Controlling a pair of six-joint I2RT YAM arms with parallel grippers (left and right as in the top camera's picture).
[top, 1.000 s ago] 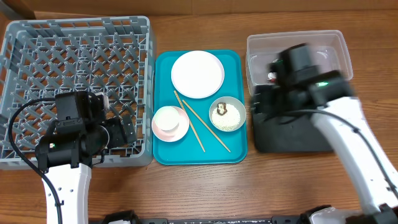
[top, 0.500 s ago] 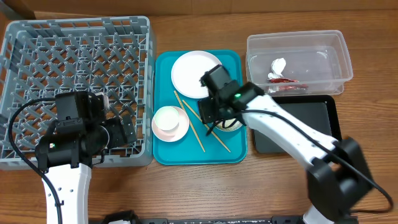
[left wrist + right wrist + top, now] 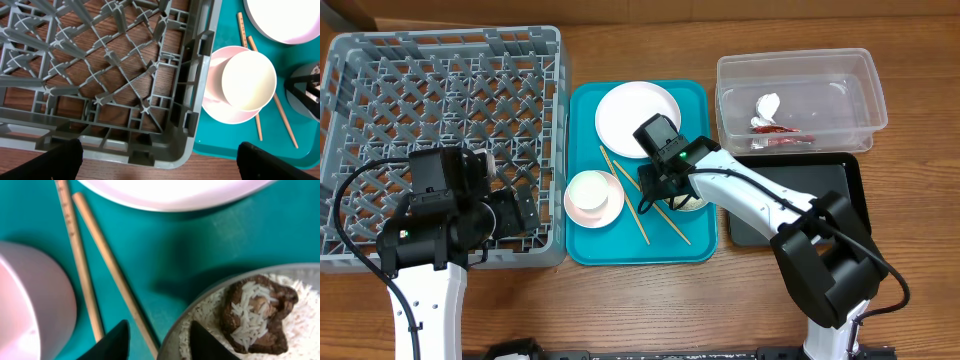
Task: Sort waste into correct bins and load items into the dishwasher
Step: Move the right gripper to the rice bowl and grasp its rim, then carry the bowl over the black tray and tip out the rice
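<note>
The red-and-white wrapper (image 3: 770, 120) lies in the clear tub (image 3: 860, 75). My right gripper (image 3: 660, 185) is open low over the teal tray. In the right wrist view its fingers (image 3: 160, 342) straddle the rim of the grey-green bowl (image 3: 200, 315), which holds rice and a brown lump (image 3: 255, 310). Two chopsticks (image 3: 85, 265) lie just left of the bowl. The white plate (image 3: 625, 115) is behind. A white cup (image 3: 248, 80) sits in the pinkish bowl (image 3: 215, 107). My left gripper (image 3: 162, 165) is open and empty over the near right corner of the dish rack (image 3: 440, 100).
The black tray (image 3: 830, 200) stands in front of the clear tub at the right. The teal serving tray (image 3: 620, 250) lies between the rack and the bins. Bare wooden table runs along the front edge.
My right arm swung from over the clear tub to the grey-green bowl on the teal tray. The wrapper now lies in the tub. The left arm has not moved.
</note>
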